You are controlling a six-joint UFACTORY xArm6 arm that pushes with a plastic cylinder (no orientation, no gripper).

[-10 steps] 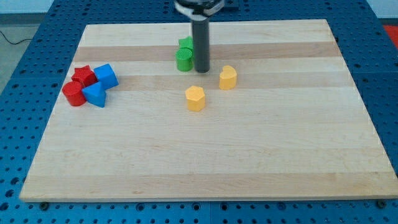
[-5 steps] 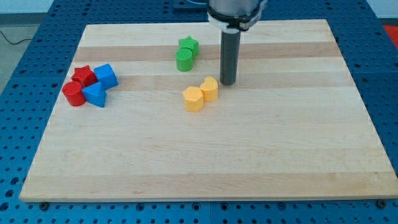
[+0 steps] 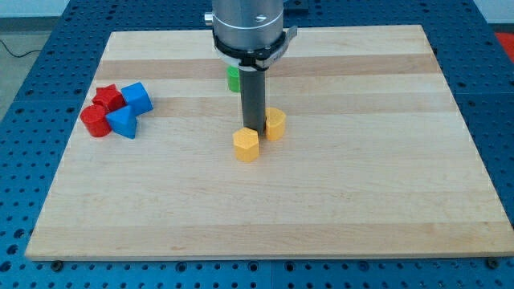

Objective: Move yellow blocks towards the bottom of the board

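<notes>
My tip (image 3: 253, 129) is set just behind the yellow hexagonal block (image 3: 246, 145), with the yellow rounded block (image 3: 275, 124) beside it, down at block height; no claw is fitted.

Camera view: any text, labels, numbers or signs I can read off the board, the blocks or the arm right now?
None. The board is bare wood, and the yellow blocks, red blocks, blue blocks and green block show plain faces. The arm housing above my tip carries no legible marking.
</notes>
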